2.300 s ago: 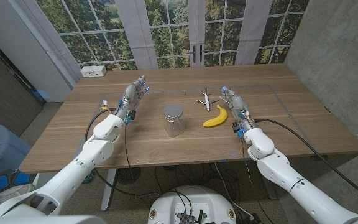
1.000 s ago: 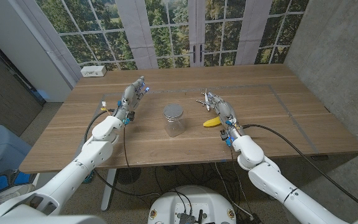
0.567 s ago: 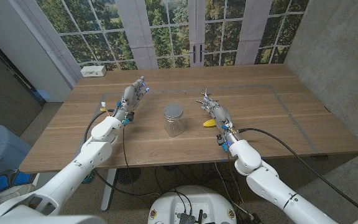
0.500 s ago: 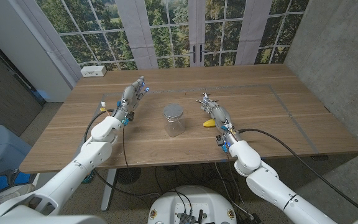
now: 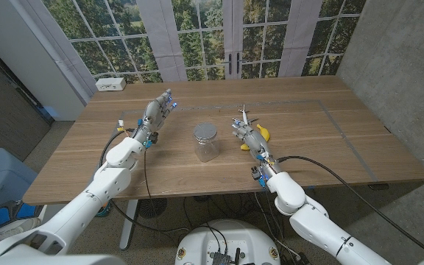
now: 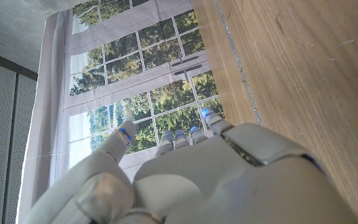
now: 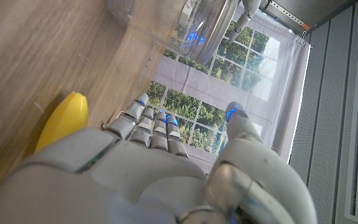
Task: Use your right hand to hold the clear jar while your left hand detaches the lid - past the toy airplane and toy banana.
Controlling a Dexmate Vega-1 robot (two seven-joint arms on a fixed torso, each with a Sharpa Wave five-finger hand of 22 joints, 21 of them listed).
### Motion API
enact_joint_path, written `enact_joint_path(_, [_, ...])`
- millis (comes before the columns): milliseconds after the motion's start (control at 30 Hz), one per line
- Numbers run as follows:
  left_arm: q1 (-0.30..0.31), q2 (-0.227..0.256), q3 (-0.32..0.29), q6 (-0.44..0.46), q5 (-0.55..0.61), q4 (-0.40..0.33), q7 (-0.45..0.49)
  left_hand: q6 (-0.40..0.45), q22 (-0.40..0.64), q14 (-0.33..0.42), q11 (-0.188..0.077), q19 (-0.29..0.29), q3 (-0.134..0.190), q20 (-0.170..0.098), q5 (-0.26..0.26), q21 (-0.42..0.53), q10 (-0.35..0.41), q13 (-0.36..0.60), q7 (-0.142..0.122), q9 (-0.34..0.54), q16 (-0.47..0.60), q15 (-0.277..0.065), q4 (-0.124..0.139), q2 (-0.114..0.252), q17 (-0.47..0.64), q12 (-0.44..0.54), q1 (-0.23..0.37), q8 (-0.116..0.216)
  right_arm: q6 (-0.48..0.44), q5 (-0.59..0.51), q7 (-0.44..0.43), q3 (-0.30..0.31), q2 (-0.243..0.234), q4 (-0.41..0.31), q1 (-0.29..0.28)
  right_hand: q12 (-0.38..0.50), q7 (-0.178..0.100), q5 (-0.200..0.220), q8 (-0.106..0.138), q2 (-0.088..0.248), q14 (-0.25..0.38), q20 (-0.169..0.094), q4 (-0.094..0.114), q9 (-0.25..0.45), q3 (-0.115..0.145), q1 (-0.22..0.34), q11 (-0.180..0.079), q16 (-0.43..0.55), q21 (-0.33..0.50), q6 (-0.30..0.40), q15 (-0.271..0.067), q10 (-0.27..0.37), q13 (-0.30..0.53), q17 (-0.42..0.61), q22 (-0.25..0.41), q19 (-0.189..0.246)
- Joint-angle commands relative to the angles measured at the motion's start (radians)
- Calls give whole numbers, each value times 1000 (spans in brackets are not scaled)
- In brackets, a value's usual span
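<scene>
The clear jar [image 5: 205, 142] stands lidded at mid-counter [image 5: 124, 184], untouched. The right hand [image 5: 250, 135], fingers extended and holding nothing, hovers at its 3 o'clock over the toy banana [image 5: 262, 135], beside the toy airplane [image 5: 241, 115]; either could be swept into the jar. The left hand [image 5: 157, 114] is open at 10 o'clock.

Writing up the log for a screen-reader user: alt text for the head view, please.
A clear jar with its lid on stands mid-table between the two robot hands. The right hand, holding nothing, reaches toward the jar over a toy banana, with a toy airplane just beyond; the left hand waits apart, empty.
</scene>
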Motion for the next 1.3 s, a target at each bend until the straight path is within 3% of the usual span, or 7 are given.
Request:
enact_joint_path(33, [2,13,-2,0,-6,-10,-25,-10,2,-7,2,1,2,-104,7,-4,-6,4,-1,4,2,-59,-9,63,3,-2,-7,6,-32,-118,-80,-37,14,-21,-25,8,13,2,9,-21,5,12,-1,6,8,38,10,3,-6,0,8,0,3,-4,3,12])
enact_joint_path(200, [5,19,-3,5,-7,-16,-26,-11,2,-8,4,2,2,-102,7,-4,-6,4,0,4,2,-58,-9,64,3,-1,-8,6,-43,-167,-114,-51,25,-13,-28,13,12,-14,15,-84,19,13,3,7,-7,66,7,7,-10,3,4,5,6,-11,4,29])
enact_joint_path(433, [0,26,1,14,-8,-18,-39,-12,2,-8,4,2,2,-102,7,-4,-6,4,0,4,2,-57,-9,64,3,-1,-8,6,-64,-208,-138,-69,33,-5,-30,16,9,-11,18,-131,25,13,6,8,-21,80,3,8,-12,3,0,10,8,-15,4,42])
enact_joint_path(700, [-3,32,-1,12,-11,-16,-53,-13,2,-8,5,3,2,-102,7,-4,-6,4,0,4,3,-56,-8,65,3,-1,-9,6,-114,-272,-184,-91,48,-1,-28,12,6,9,12,-179,18,8,9,9,-34,107,-2,4,-18,-18,-2,-3,11,-18,4,49])
enact_joint_path(900, [-1,41,-4,17,-14,-21,-60,-13,2,-7,5,3,3,-101,8,-4,-7,4,2,4,3,-57,-7,65,3,-1,-10,6,-183,-310,-202,-111,54,-14,-18,4,9,49,0,-224,-13,7,17,13,-52,172,-3,-3,-40,-77,-2,-44,17,-18,6,29])
enact_joint_path(1133, [6,54,-8,29,-15,-36,-55,-12,2,-7,6,4,3,-101,8,-4,-6,4,3,4,3,-57,-5,66,4,-1,-12,7,-230,-334,-211,-133,64,-5,3,1,21,72,-4,-225,-48,19,27,16,-65,200,5,-7,-56,-116,12,-77,22,-14,7,2])
enact_joint_path(1300, [6,61,-11,36,-16,-43,-56,-13,2,-7,6,5,4,-100,9,-4,-6,4,3,4,4,-56,-4,66,4,-1,-13,7,-272,-344,-225,-147,77,-1,15,1,35,92,-1,-186,-73,34,23,19,-41,267,18,-6,-63,-143,29,-108,27,-9,8,-12])
